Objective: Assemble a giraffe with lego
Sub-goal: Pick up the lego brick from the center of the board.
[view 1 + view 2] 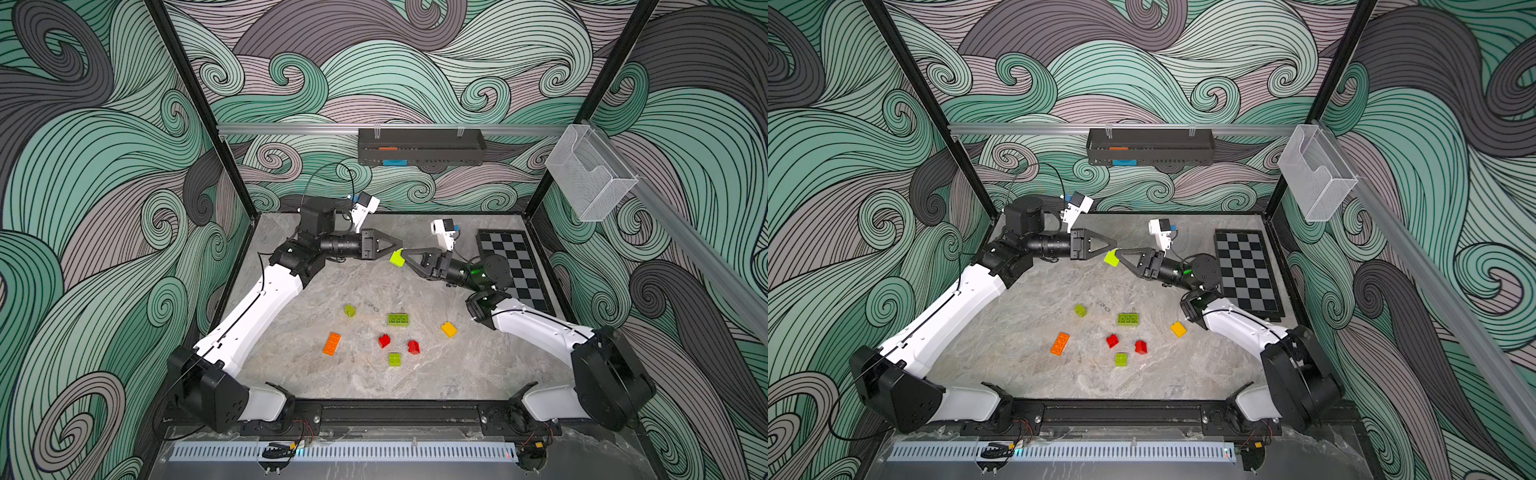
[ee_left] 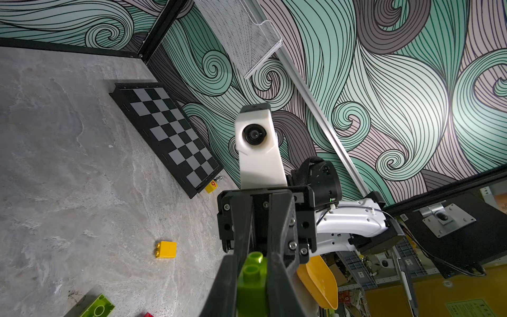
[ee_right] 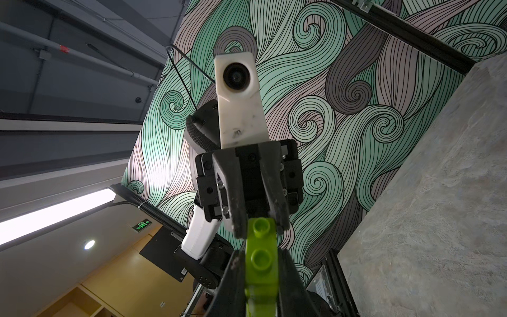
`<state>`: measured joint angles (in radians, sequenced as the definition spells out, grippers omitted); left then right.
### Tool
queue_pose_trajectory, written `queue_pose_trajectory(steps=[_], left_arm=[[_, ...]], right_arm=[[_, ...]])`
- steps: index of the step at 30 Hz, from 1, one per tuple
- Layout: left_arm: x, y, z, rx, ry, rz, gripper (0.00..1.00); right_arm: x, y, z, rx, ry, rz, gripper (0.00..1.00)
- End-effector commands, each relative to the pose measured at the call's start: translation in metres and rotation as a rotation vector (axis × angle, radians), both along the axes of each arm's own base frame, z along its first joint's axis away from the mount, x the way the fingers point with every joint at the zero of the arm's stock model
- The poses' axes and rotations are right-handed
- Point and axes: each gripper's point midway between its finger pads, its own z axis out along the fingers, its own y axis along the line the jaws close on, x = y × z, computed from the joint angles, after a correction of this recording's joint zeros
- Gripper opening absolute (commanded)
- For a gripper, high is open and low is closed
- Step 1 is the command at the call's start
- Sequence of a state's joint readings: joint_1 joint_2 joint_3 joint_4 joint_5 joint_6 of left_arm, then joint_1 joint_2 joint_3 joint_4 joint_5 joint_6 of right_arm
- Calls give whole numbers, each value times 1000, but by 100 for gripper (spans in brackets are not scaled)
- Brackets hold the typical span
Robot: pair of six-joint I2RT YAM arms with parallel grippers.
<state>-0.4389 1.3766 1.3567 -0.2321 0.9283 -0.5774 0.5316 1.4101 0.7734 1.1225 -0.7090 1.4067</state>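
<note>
Over the worktop's [image 1: 316, 374] far middle, left hand [image 1: 399, 244] and right hand [image 1: 404, 252] both pinch one lime brick [image 1: 396, 259], well inside its edges.

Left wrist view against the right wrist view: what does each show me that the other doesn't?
Only the left wrist view: the chequered board, the loose yellow brick and the right gripper head-on. Only the right wrist view: the left gripper and a ceiling light. Both: the lime green brick, with both grippers shut on it.
</note>
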Motion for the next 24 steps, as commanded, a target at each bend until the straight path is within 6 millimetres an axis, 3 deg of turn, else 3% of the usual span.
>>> queue_pose_trajectory(steps=[1, 4, 7, 14, 17, 21, 24], left_arm=[[-12, -5, 1, -9, -9, -55, 11], [-15, -6, -1, -10, 3, -58, 0], [-16, -4, -1, -10, 24, -50, 0], [-12, 5, -7, -11, 99, 13, 0], [0, 16, -13, -6, 151, 82, 0], [10, 32, -28, 20, 229, 165, 0], [17, 46, -44, 54, 322, 248, 0]], right_arm=[[-2, 4, 8, 9, -21, 24, 0], [0, 6, 6, 6, -17, 23, 0], [2, 7, 4, -1, -12, 24, 3], [4, 3, -8, -57, 1, 1, 47], [5, -12, -22, -133, 3, -56, 62], [-1, -35, -46, -429, -44, -187, 73], [-13, -56, -44, -785, -293, -355, 75]])
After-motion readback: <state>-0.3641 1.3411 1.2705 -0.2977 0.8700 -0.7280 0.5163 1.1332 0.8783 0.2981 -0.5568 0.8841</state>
